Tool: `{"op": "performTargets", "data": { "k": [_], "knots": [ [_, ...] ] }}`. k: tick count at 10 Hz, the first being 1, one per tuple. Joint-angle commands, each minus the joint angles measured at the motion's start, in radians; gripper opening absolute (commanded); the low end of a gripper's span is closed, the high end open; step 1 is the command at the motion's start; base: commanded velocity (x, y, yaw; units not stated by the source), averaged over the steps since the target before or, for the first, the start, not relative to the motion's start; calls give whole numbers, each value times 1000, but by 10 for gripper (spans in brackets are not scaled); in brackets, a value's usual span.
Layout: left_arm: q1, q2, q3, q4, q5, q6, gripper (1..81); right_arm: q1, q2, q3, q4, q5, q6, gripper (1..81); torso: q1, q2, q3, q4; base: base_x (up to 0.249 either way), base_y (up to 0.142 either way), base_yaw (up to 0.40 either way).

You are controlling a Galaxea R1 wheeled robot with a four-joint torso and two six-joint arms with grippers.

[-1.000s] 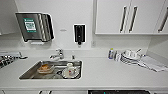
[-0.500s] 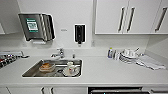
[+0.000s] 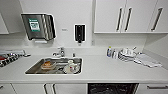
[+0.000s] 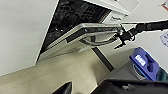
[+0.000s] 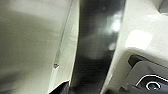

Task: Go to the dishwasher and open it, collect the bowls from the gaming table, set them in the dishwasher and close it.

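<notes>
The dishwasher (image 3: 112, 88) is under the counter to the right of the sink, and its dark interior shows at the lower edge of the head view. In the left wrist view its door (image 4: 75, 37) hangs partly open, tilted outward, with dark racks (image 4: 75, 12) behind it. A curved bar handle (image 4: 100, 41) runs along the door's top edge. My right gripper (image 4: 121, 35), on a thin black arm, sits at the end of that handle. The bowls and the gaming table are out of view.
A white counter (image 3: 105, 70) holds a steel sink (image 3: 53, 66) with dishes in it, a faucet (image 3: 60, 52), bottles (image 3: 110, 52) and stacked plates (image 3: 126, 54). White wall cabinets (image 3: 130, 16) hang above. A towel dispenser (image 3: 37, 26) and a soap dispenser (image 3: 80, 33) are on the wall.
The head picture has widened slightly, so the camera has moved a little. Nothing on the counter has moved.
</notes>
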Motion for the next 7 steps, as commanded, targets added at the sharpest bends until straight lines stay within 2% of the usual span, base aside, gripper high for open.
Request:
{"op": "performTargets", "data": {
  "k": [1,7],
  "knots": [
    [-77,-36,31,9,22,5,811,72,-39,-18,41,-48,-5,811,0,0,0,0,-94,0,0],
    [-77,-22,31,15,35,5,811,5,30,-74,44,13,-6,811,0,0,0,0,-88,0,0]
  ]
}}
